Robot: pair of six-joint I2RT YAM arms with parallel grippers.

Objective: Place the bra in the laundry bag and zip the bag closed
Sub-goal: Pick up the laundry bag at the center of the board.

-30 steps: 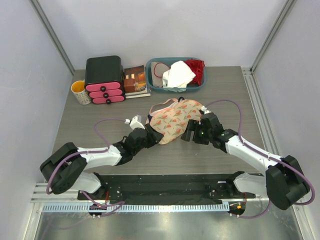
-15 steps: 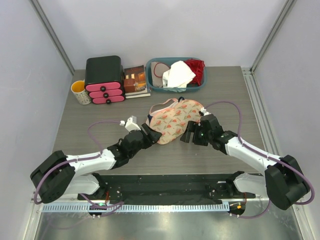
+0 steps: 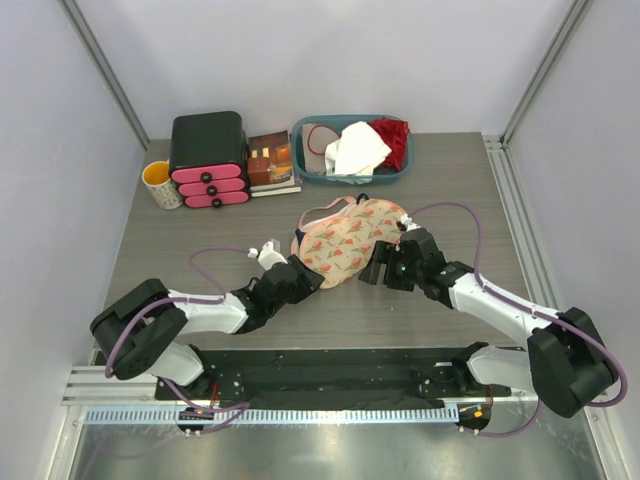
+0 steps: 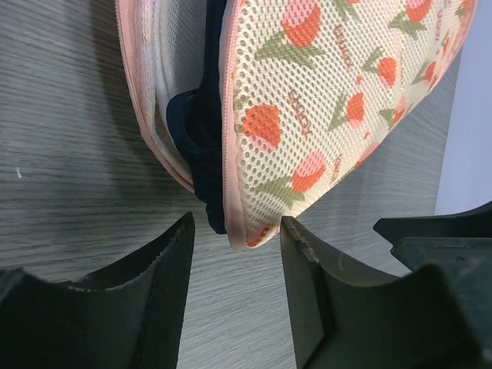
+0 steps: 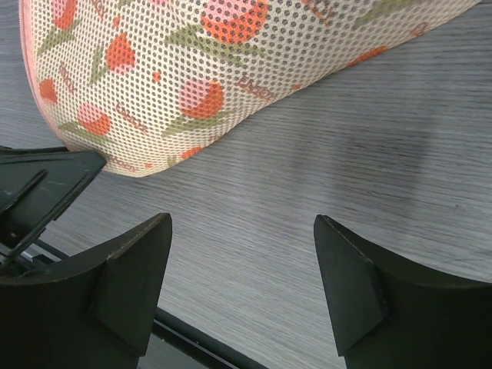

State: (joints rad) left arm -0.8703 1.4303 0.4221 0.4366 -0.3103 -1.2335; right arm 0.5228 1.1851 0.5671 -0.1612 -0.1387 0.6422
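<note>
The grey wood-grain table (image 3: 150, 240) carries everything, and the laundry bag (image 3: 345, 240) lies near its middle, a cream mesh clamshell printed with red flowers and edged in pink zipper trim. The right arm (image 3: 500, 305) reaches in to the bag's right side and the left arm (image 3: 200, 310) to its near left end. Behind the bag, toward the far edge, stands a teal plastic basket (image 3: 299, 155) holding a white cloth (image 3: 357, 148) and a red garment (image 3: 392, 138). Far left of the bag sits a black drawer unit (image 3: 208, 150) with three pink drawer fronts. A book (image 3: 270, 160) lies between that unit and the basket, and a yellow-lined mug (image 3: 160, 183) stands on the unit's outer side. The bag is unzipped at its near left end: in the left wrist view its two shells gape and the navy bra (image 4: 201, 146) shows as a dark fold between them, inside the bag and bulging slightly past the lower corner. The left gripper (image 4: 237, 223) is partly open, with the bag's pink-trimmed corner just inside the mouth of its fingers and nothing clamped. The right gripper (image 5: 242, 223) is spread wide over bare table, the bag's rounded edge just ahead of its fingertips and not touched.
</note>
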